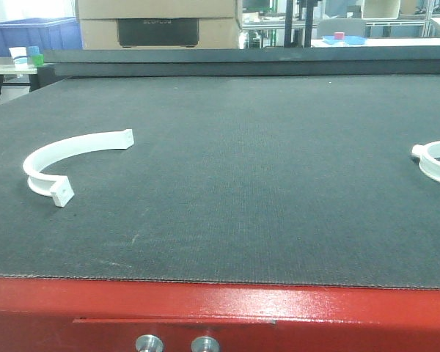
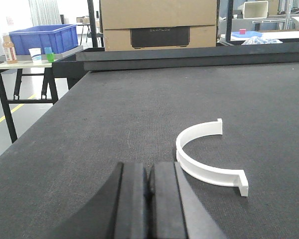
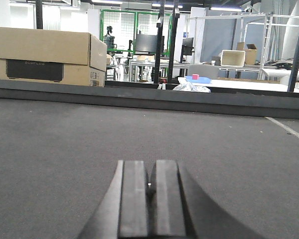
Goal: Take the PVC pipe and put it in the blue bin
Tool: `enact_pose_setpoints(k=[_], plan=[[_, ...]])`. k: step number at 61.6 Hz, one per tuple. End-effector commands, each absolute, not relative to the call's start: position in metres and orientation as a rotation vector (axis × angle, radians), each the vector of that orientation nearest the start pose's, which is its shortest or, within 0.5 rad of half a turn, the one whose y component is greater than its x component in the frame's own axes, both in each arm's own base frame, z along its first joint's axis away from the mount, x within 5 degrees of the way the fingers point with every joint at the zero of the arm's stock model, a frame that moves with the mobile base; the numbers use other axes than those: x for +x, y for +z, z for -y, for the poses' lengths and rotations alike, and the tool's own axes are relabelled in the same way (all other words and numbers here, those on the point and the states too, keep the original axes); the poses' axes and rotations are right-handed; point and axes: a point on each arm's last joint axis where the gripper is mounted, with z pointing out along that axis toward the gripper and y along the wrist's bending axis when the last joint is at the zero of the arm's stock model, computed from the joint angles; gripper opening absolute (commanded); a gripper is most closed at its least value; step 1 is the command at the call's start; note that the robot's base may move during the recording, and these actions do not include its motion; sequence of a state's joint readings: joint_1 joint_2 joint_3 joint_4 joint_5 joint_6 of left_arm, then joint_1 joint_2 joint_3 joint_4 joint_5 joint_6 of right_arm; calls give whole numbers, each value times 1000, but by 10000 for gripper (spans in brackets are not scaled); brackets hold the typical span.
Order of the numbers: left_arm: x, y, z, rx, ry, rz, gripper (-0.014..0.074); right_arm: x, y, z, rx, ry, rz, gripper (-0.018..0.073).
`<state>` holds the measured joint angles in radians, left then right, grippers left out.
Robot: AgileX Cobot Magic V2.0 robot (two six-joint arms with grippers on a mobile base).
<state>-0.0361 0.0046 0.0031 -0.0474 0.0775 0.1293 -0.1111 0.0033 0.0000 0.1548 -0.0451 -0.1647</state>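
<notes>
A smooth white half-ring PVC pipe [image 1: 66, 146] is lying on the coarse dark desk [image 1: 242, 183]; the left tool [image 2: 149, 184] and right tool [image 3: 150, 186] are sitting closed.

The left gripper [image 2: 149, 199] (pads pressed together) sits bottom centre; a white curved PVC piece [image 2: 202, 157] lies just right.
</notes>
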Motion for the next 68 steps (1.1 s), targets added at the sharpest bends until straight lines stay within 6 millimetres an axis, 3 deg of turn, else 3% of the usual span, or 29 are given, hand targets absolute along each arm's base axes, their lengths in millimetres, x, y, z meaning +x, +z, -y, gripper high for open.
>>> enact_pose_setpoints(k=[1, 15, 27, 41, 68], plan=[[56, 208, 2, 86, 30, -1543, -111, 55, 219, 7, 76, -109, -1416, -163], [56, 208, 2, 86, 30, -1543, -111, 55, 221, 7, 77, -112, -1399, -163], [56, 208, 2, 86, 30, -1543, -111, 52, 232, 9, 86, -129, -1273, -163], [56, 208, 2, 86, 30, -1543, -111, 52, 234, 7, 115, -73, -1352, -163], [56, 208, 2, 86, 30, -1543, -111, 35, 278, -2, 74, 15, -1492, -163]])
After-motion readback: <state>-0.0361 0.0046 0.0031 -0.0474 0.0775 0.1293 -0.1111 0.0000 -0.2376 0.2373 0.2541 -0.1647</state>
